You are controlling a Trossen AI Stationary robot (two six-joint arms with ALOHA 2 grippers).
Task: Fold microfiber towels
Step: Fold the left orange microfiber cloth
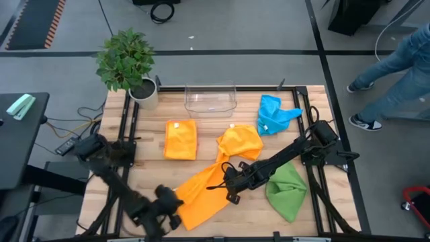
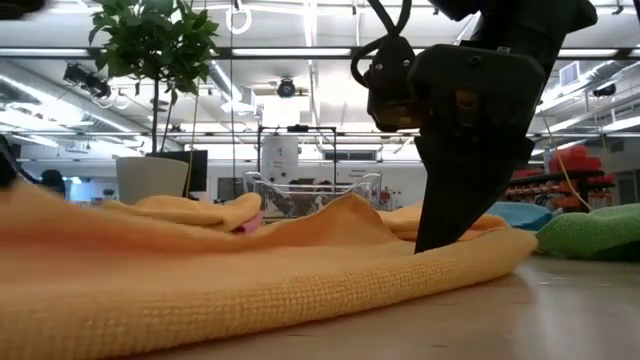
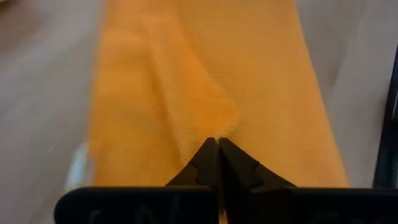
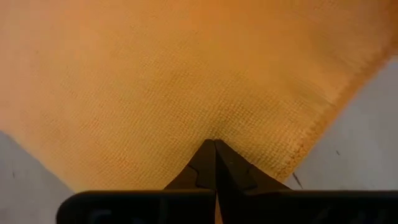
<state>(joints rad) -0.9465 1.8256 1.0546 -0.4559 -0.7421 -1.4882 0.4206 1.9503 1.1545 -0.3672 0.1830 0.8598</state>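
Both hands pinch one orange towel [image 1: 201, 191]: left hand [image 1: 169, 214] lower left, right hand [image 1: 227, 183] mid-frame. Next, I fold it over.

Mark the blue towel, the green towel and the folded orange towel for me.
blue towel [image 1: 272, 114]: high view, middle of the crumpled cloth.
green towel [image 1: 287, 189]: high view, centre of the bunched cloth.
folded orange towel [image 1: 181, 139]: high view, middle of its flat top face.

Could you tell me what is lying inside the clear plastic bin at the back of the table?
The clear plastic bin looks empty from above; only the table shows through it. The towels lie outside it, the blue towel nearest.
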